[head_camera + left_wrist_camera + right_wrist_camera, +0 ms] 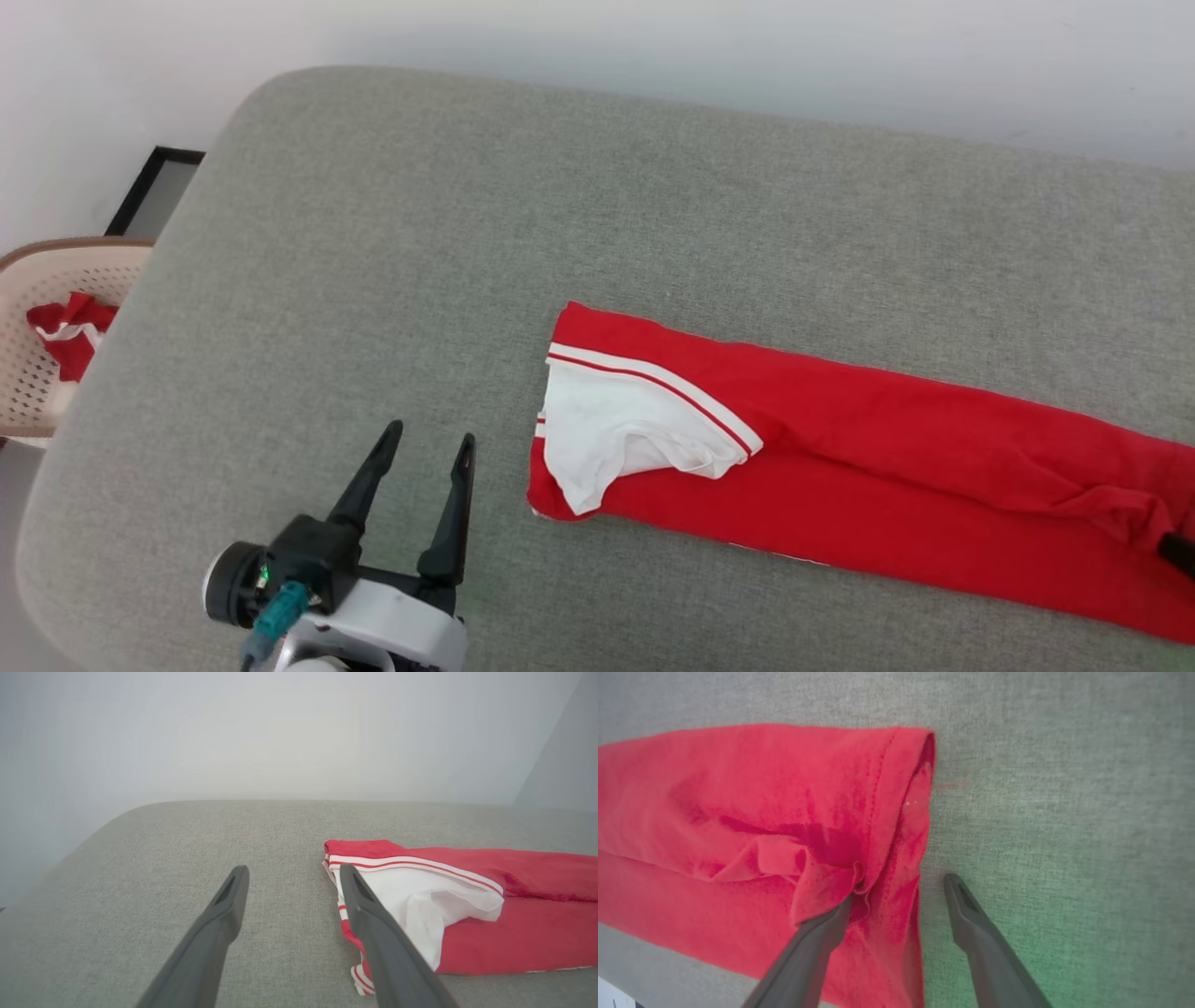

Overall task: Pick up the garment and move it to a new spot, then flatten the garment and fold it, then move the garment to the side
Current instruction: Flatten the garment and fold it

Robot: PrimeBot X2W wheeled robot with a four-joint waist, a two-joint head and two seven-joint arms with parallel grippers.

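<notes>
The folded garment (887, 448) runs 10 to 4 o'clock: sleeve end at 3 o'clock of the released left gripper (430, 432), hem straddled by the released right gripper (900, 889).

we see a grey fabric-covered surface (373, 233) with a rounded corner; on it the garment (887, 467) lies folded into a long red strip.

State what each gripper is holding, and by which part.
Nothing is held. The left gripper is open beside the garment; the right gripper is open astride its red hem end.
</notes>
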